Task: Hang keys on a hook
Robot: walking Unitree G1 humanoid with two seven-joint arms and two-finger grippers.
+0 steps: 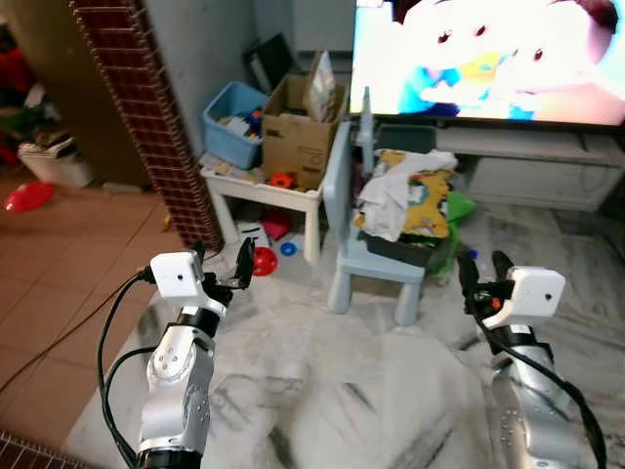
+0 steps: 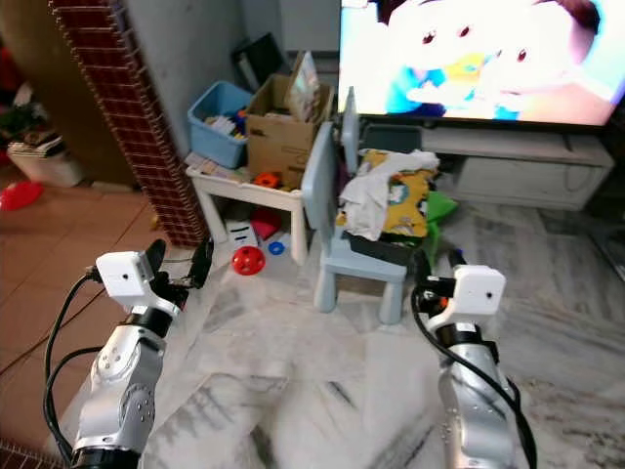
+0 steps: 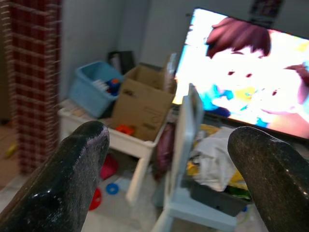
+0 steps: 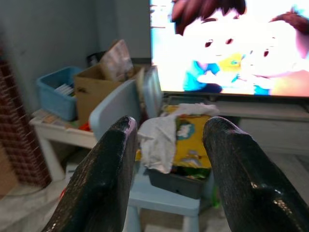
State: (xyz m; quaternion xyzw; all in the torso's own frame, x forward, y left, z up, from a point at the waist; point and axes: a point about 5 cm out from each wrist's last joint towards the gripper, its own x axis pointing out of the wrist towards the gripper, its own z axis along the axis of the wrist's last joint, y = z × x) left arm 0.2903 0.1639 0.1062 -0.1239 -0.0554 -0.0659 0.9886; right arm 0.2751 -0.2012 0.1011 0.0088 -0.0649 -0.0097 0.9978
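My left gripper (image 1: 223, 262) is raised at the lower left, its two black fingers spread wide and open with nothing between them. In the left wrist view its fingertips (image 3: 82, 145) frame the room ahead. My right gripper (image 1: 484, 270) is held up at the lower right, also open and empty. Its fingers (image 4: 116, 145) point toward the small chair. Both grippers hover over the marble floor, well short of the furniture.
A pale blue child's chair (image 1: 376, 259) piled with clothes (image 1: 405, 195) stands ahead. Left of it a white low table (image 1: 259, 191) carries a cardboard box (image 1: 298, 127) and a blue bin (image 1: 232, 122). Red toys (image 1: 264, 260) lie under it. A red-tiled column (image 1: 146, 117) rises left; a TV (image 1: 488, 54) is behind.
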